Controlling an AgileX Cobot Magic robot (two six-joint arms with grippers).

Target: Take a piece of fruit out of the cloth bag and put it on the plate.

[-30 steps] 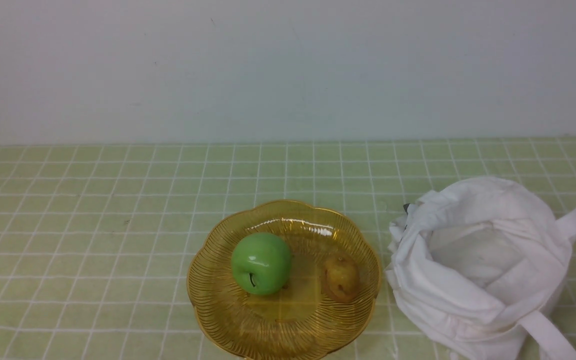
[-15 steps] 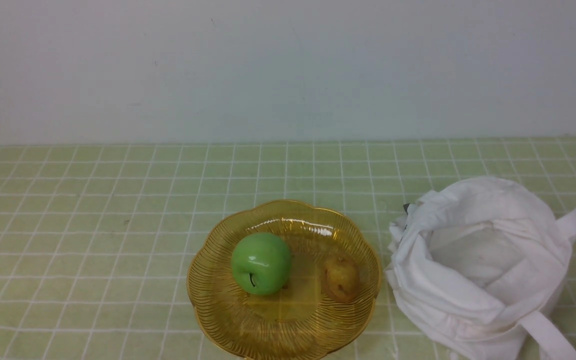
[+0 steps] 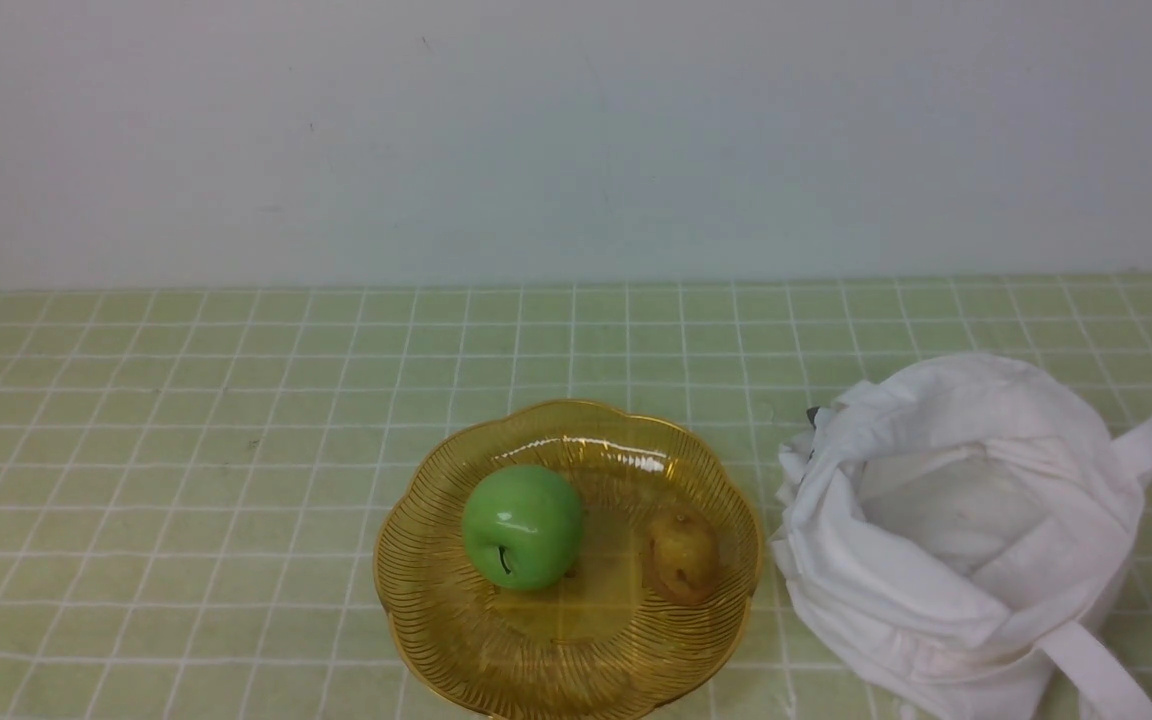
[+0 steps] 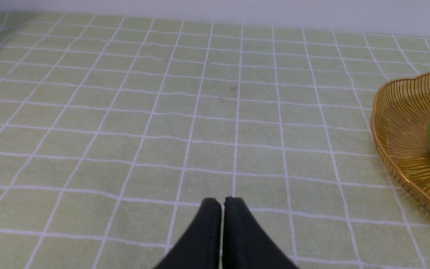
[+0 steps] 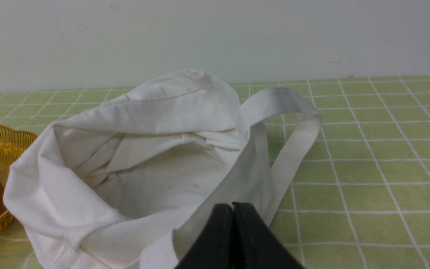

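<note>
The piece of fruit [image 3: 682, 556] lies on the plate [image 3: 416, 590], on its right half, w/ a green apple [image 3: 522, 527] next to it on the left, the two apart. The plate sits on the table [image 3: 186, 480] (green checked cloth). The cloth bag [image 3: 956, 530] stands just right of the plate, mouth open toward the camera, nothing visible inside; one strap [image 5: 293, 142] loops out on the far right. Neither arm shows in the front view. Left pincer [image 4: 222, 203] is closed, tips together, empty, over bare table left of the plate. Right pincer [image 5: 233, 207] is also closed and empty, near the bag's front edge.
</note>
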